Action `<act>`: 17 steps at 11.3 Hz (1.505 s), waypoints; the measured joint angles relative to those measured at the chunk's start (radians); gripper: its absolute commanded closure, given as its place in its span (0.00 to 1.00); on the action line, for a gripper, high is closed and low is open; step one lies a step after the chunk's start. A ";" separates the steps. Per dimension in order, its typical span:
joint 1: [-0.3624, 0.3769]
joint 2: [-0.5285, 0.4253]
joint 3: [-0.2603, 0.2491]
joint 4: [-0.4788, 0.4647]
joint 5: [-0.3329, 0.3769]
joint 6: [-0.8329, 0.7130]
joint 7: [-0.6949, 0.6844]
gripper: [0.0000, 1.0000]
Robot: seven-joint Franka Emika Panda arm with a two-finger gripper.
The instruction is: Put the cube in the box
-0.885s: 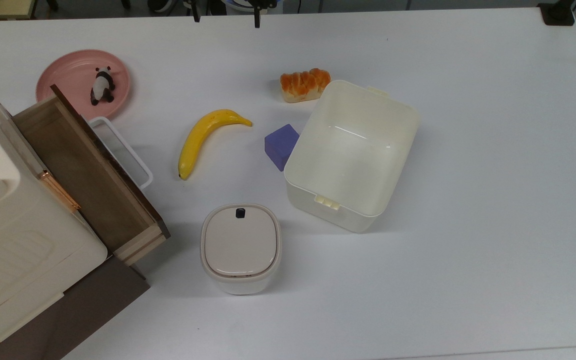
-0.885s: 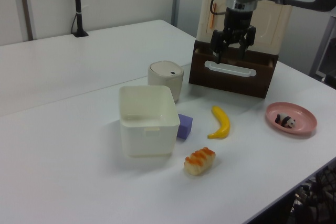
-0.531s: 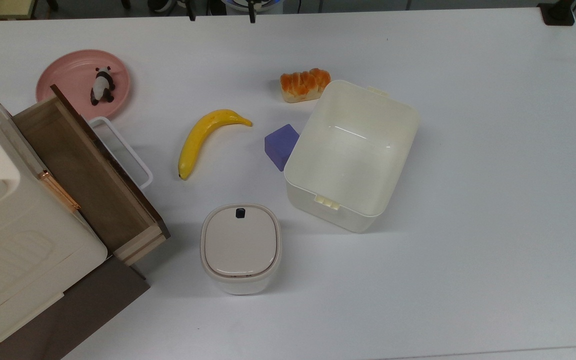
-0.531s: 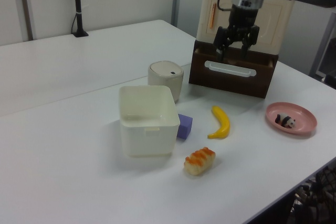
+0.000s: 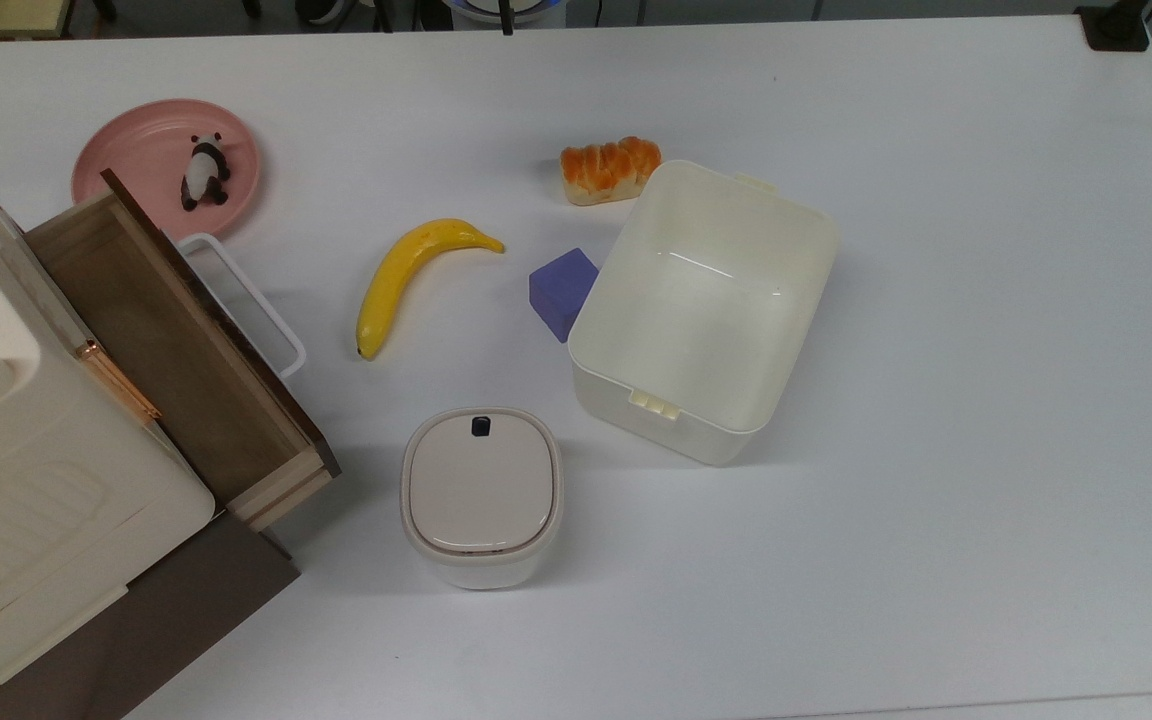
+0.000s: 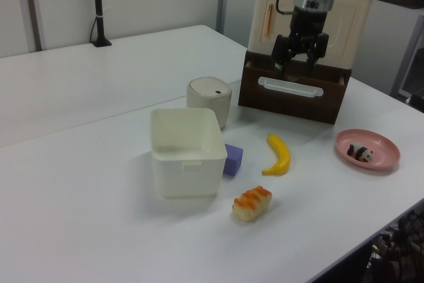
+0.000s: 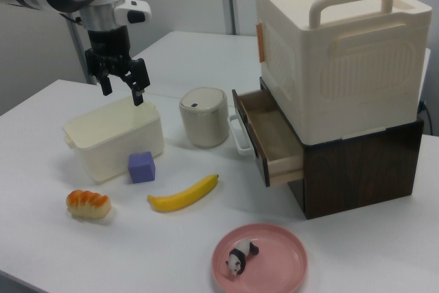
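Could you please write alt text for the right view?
A robot arm's open tool hangs above a white table, over a lidless cream box. A purple cube rests beside the box, near a banana and bread.

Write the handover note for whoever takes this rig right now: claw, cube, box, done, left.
Claw: open, holding nothing, raised above the table.
Cube: on the table, right beside the box's wall on the top view's left; whether they touch is unclear.
Box: lidless, upright, nothing inside.
Nearby: banana and bread, both apart from the cube.
Done: nothing yet; cube not grasped.
Left: bring the claw to the cube, grip it, lift over the rim, release inside. The box wall leaves little room on one side.
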 measured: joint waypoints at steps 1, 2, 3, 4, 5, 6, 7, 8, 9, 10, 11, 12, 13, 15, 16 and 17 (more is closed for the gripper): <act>0.000 0.000 0.000 0.000 0.000 -0.004 -0.006 0.00; 0.000 0.000 0.000 -0.001 0.000 -0.005 -0.010 0.00; 0.000 0.000 0.000 -0.002 0.000 -0.005 -0.014 0.00; 0.000 0.000 0.000 -0.002 0.000 -0.005 -0.016 0.00; 0.000 0.000 0.000 -0.001 0.000 -0.005 -0.018 0.00; 0.000 0.000 0.000 0.000 0.000 -0.005 -0.019 0.00; 0.000 0.000 0.000 0.001 0.000 -0.005 -0.019 0.00; 0.000 0.000 0.000 0.001 0.000 -0.005 -0.019 0.00; 0.000 0.000 0.000 0.002 0.000 -0.005 -0.020 0.00; 0.000 0.000 0.000 0.002 0.000 -0.005 -0.020 0.00; 0.000 0.000 0.000 0.002 0.000 -0.005 -0.020 0.00; 0.000 0.000 0.001 0.002 0.000 -0.005 -0.021 0.00; 0.000 0.000 0.002 0.002 0.000 -0.001 -0.026 0.00; 0.001 0.000 0.002 0.002 0.000 0.020 -0.079 0.00; 0.001 0.000 0.002 0.002 0.000 0.021 -0.104 0.00; 0.001 0.000 0.002 0.002 0.000 0.022 -0.141 0.00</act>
